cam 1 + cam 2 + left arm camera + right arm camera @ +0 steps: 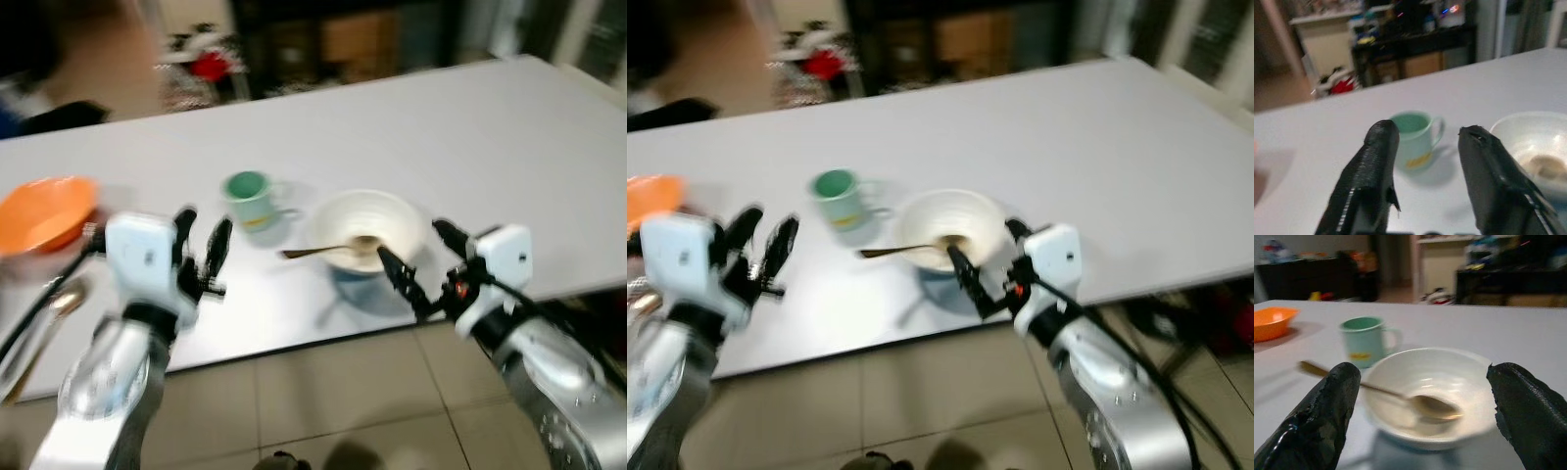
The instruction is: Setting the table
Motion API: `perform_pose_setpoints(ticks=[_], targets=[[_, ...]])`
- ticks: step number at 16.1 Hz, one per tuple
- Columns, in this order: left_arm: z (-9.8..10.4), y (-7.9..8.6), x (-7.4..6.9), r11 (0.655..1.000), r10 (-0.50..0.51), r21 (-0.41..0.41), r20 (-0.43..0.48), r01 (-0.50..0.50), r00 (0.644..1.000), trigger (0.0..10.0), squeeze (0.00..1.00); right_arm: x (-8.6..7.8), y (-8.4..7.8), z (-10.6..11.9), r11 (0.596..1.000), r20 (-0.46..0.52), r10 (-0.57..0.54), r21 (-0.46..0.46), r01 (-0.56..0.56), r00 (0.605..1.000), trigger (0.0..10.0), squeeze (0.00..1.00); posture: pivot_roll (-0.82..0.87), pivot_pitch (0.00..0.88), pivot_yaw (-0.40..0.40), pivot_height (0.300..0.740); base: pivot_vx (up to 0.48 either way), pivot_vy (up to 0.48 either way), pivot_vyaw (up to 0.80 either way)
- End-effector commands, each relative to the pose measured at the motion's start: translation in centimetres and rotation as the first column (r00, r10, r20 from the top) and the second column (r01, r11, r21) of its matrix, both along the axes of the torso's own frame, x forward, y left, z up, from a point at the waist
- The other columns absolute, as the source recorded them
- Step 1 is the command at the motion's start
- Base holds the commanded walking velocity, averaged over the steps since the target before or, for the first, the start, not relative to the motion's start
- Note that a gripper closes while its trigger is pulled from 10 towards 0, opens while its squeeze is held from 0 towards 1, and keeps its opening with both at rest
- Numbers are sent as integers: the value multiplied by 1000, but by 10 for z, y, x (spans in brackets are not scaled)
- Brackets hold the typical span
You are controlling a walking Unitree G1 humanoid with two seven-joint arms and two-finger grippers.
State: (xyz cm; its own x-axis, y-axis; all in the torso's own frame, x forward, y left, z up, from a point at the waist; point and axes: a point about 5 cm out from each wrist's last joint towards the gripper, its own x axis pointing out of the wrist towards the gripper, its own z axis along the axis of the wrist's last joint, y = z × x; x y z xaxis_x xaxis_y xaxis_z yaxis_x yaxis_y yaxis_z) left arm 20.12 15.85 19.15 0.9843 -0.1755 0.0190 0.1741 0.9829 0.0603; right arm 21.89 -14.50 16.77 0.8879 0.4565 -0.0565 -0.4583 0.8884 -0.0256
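White bowl (367,233) sits near worktop (509,137) front edge, gold spoon (328,250) lying in it, handle poking out over rim toward green mug (250,199). Our right gripper (416,262) just in front of bowl, fingers spread wide. Left gripper (201,250) in front of mug, fingers spread too. Orange bowl (44,213) well left of mug. We reckon bowl is stiff, glazed, slippery, chippable: pinch across rim. Spoon loose, may slide.

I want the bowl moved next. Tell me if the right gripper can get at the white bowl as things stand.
Probably yes. The right gripper is open and faces the white bowl with nothing between them. The spoon lies in the bowl, its handle sticking out over the rim towards the green mug, so it could shift.
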Motion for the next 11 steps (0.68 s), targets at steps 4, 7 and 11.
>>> perform_pose_setpoints(ticks=[4, 7, 11], targets=[[2, 0, -6, 999, 37, 29, 35, -38, 999, 10000, 1000, 1, -2, 11, 1000, 83, -27, 8, 26, 996, 10000, 1000, -103, 0, 122, 740, 0, 0, 783], [4, 3, -5, 996, 89, 17, 56, -91, 994, 10000, 1000, 3, -6, 23, 997, 186, -80, 4, 81, 979, 10000, 1000, -106, 0, 124, 740, 0, 0, 779], [1, 2, -4, 988, 93, 119, 74, -102, 993, 10000, 1000, 5, -11, 19, 992, 151, -124, 0, 126, 981, 10000, 1000, -109, 0, 119, 740, 0, 0, 783]])
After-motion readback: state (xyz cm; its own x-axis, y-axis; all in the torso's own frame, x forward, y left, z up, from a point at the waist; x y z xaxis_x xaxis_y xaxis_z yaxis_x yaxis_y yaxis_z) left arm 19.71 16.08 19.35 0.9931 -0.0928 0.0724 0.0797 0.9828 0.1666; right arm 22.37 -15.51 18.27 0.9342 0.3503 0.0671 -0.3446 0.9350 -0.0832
